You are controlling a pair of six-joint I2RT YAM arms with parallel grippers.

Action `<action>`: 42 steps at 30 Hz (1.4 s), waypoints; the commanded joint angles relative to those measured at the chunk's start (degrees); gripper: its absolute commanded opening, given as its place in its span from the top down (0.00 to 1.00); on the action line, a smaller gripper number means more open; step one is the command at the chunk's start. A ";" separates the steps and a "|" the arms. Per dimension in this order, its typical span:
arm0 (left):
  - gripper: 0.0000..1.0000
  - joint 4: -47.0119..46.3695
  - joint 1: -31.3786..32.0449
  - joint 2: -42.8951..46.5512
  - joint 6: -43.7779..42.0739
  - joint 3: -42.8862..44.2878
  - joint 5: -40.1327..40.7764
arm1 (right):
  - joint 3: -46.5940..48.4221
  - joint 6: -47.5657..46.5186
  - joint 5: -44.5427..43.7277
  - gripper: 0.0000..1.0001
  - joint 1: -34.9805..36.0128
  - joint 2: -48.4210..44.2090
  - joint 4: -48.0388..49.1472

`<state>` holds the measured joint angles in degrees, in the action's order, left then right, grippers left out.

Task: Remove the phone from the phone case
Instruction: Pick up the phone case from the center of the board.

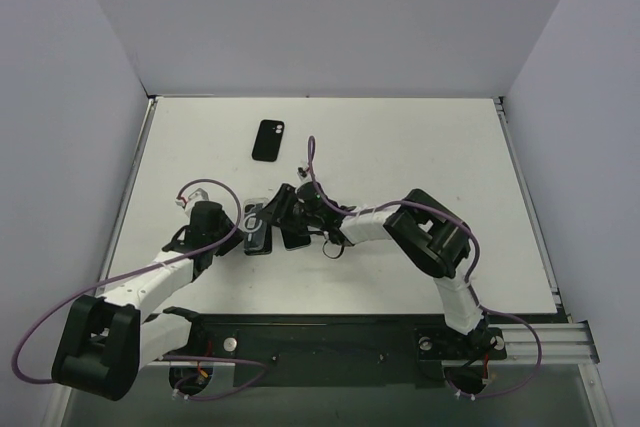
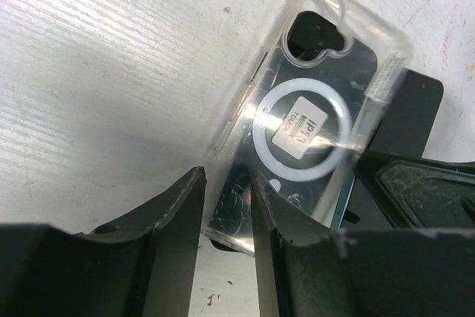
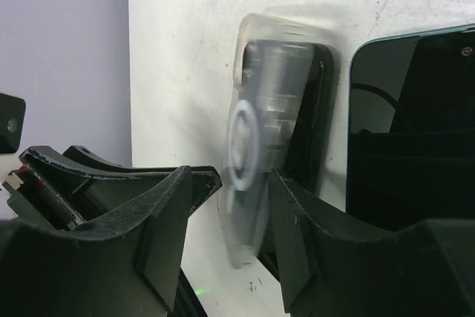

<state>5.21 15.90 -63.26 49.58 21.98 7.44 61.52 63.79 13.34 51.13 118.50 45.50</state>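
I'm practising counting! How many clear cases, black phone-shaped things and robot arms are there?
Clear case: 1
Black phone shapes: 3 (phone in the case, second phone, far slab)
Robot arms: 2 (left arm, right arm)
Total: 6

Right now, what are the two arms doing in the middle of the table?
Both arms meet over a clear phone case at mid-table. The left pincer is closing on its lower end; the right pincer has it between its fingers, grip uncertain. A dark phone lies screen-up beside the case; whether the case is empty, I cannot tell. A black phone or case lies apart, farther back.
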 commanded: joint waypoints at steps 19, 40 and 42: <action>0.60 -0.47 -1.22 0.42 0.43 -0.36 -1.20 | 0.80 -0.60 -0.69 0.64 1.95 -1.34 0.91; 0.52 11.02 -2.01 12.36 -0.01 4.03 0.81 | 11.52 3.98 5.90 1.00 2.30 2.62 3.02; 0.46 15.06 -2.01 17.19 -0.88 6.05 2.04 | 12.31 2.14 5.90 1.00 2.22 0.34 0.66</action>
<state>12.56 14.15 -53.08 50.35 22.37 7.27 70.28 67.51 17.56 52.84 123.26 44.75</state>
